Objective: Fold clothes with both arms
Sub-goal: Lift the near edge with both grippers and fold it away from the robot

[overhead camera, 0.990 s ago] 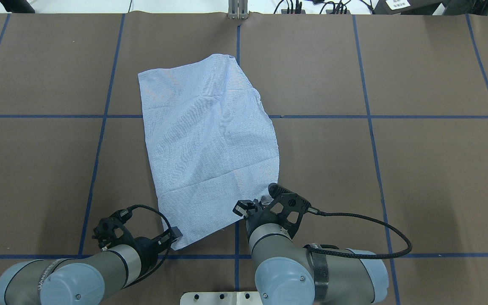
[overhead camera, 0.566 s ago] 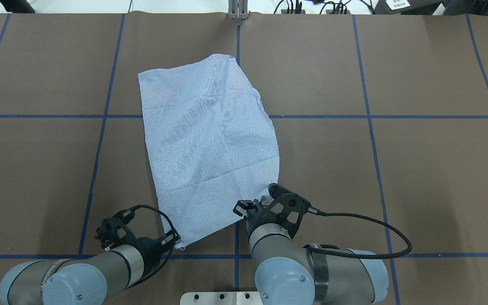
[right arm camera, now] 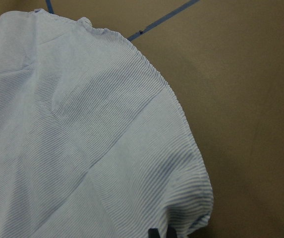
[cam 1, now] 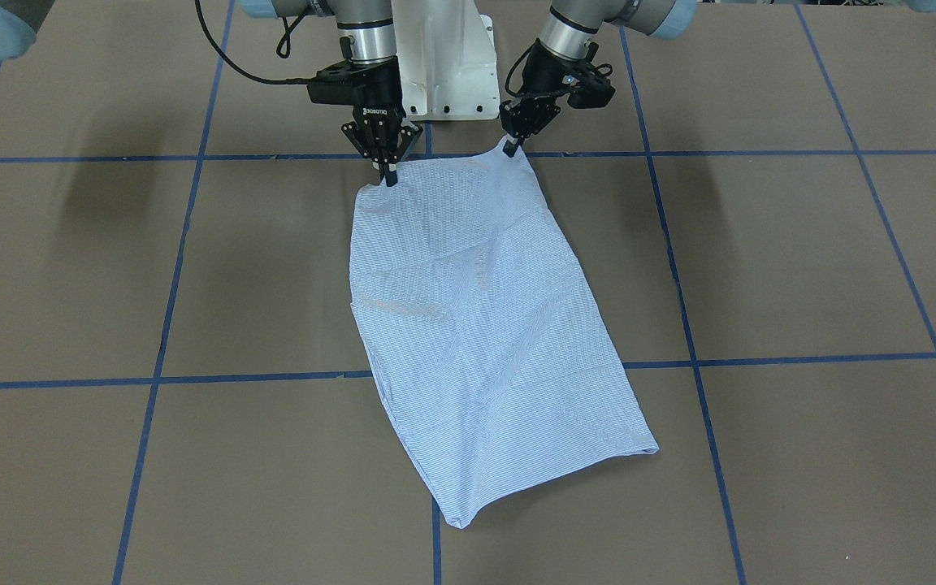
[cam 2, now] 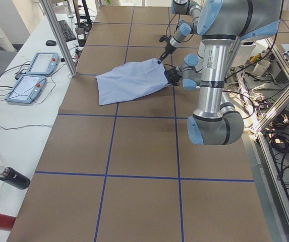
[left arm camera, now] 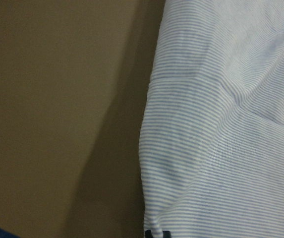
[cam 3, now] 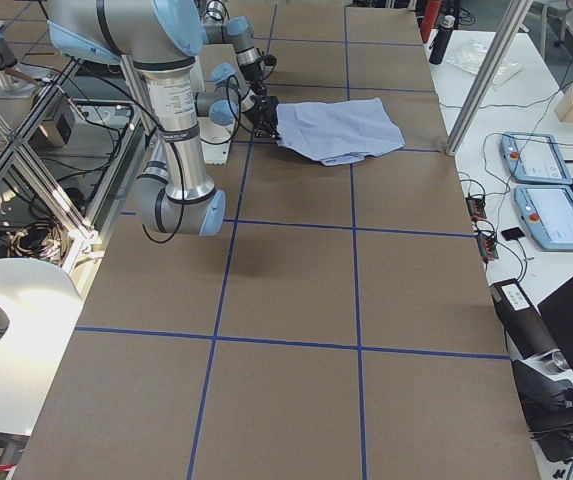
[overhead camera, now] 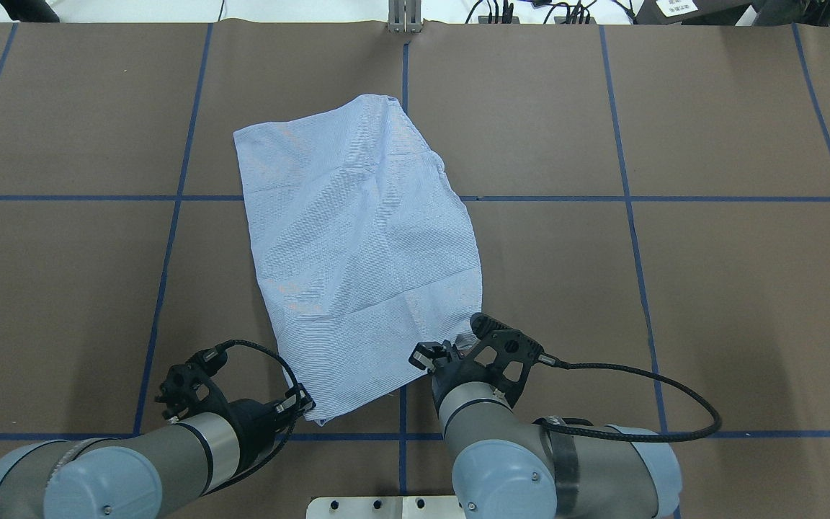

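Pinching shirt [cam 1: 484, 325], seemingly: left hand [cam 1: 509, 146], right hand [cam 1: 389, 176]

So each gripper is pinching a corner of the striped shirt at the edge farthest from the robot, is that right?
Not quite. The left gripper and the right gripper do each pinch a corner of the shirt, but at the edge nearest the robot, close to its white base. The front-facing view shows this.
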